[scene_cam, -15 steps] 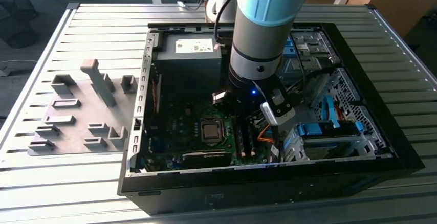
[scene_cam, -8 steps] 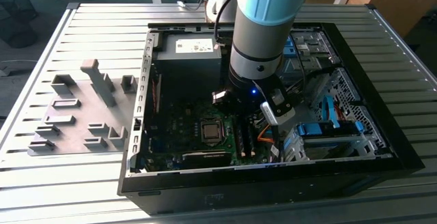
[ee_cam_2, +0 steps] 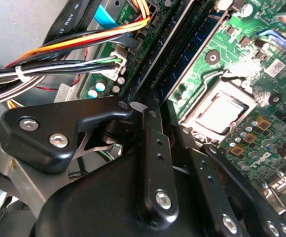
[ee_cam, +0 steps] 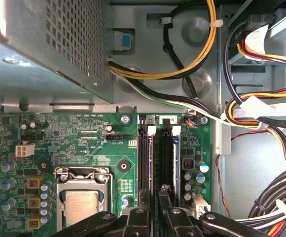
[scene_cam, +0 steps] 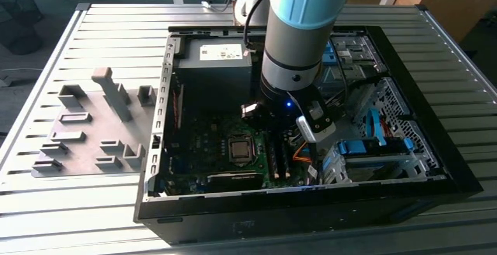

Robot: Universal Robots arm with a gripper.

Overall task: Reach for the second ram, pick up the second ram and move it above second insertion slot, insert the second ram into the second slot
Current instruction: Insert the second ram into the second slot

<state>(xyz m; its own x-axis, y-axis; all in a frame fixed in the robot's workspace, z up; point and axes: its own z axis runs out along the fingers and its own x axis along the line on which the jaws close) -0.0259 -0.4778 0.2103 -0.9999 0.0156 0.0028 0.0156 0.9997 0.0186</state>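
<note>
**Pincer low over the memory slots inside the open case**

The arm [scene_cam: 299,39] reaches down into the open computer case [scene_cam: 435,167], which lies on its side on the slatted table [scene_cam: 116,28] so that the motherboard [ee_cam: 79,133] faces up and can be worked from above. The pincer [ee_cam: 155,207] hangs directly over the memory slots [ee_cam: 158,158], which run beside the processor socket [ee_cam: 81,200], on the side away from the socket's row of gold capacitors.

In the first wrist view the dark fingers [ee_cam: 144,210] stand close together, lined up with the slots' long axis, and a thin dark edge runs between them down into the slot row. This is probably the second ram [ee_cam: 163,163], held on edge so it can go straight down into its slot. From this angle it cannot be settled whether the stick is clamped, already seated, or merely framed by the fingers. The second wrist view shows the same narrow stance of the linkage [ee_cam_2: 155,148] above the slots.

Bundled cables [ee_cam: 261,113] lie on the far side of the slots from the socket, clear of the pincer. On the table outside the case sits a grey fixture plate [scene_cam: 97,130] with upright holders.
</note>
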